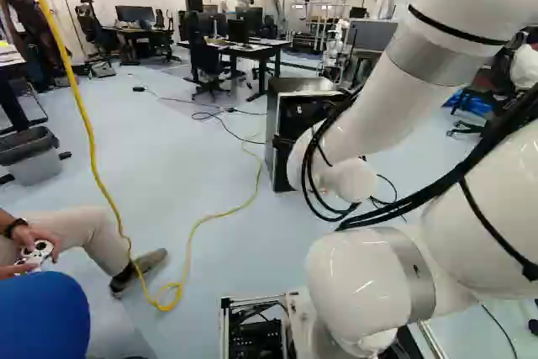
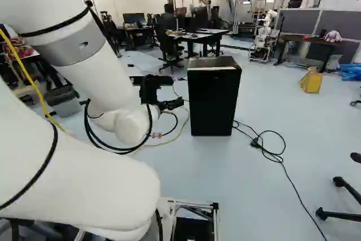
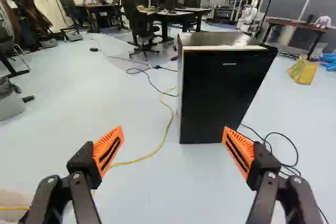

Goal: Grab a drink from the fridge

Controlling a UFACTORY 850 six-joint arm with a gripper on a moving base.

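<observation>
In the right base view my gripper (image 2: 177, 92) is to the left of the small black fridge (image 2: 213, 100). The wrist view shows the gripper (image 3: 172, 129) open, its orange pads wide apart with nothing between them. Ahead of it stands the fridge (image 3: 223, 90), more toward the right finger, with its door closed and a gap of floor before it. The arm partly covers the fridge (image 1: 282, 136) in the left base view. No drink can be seen.
A yellow cable (image 1: 192, 237) and a black cable (image 2: 273, 153) lie on the floor around the fridge. Desks (image 2: 197, 36) and chairs stand behind. A seated person's leg and shoe (image 1: 139, 271) are close at the left. Another robot (image 2: 264, 35) stands far back.
</observation>
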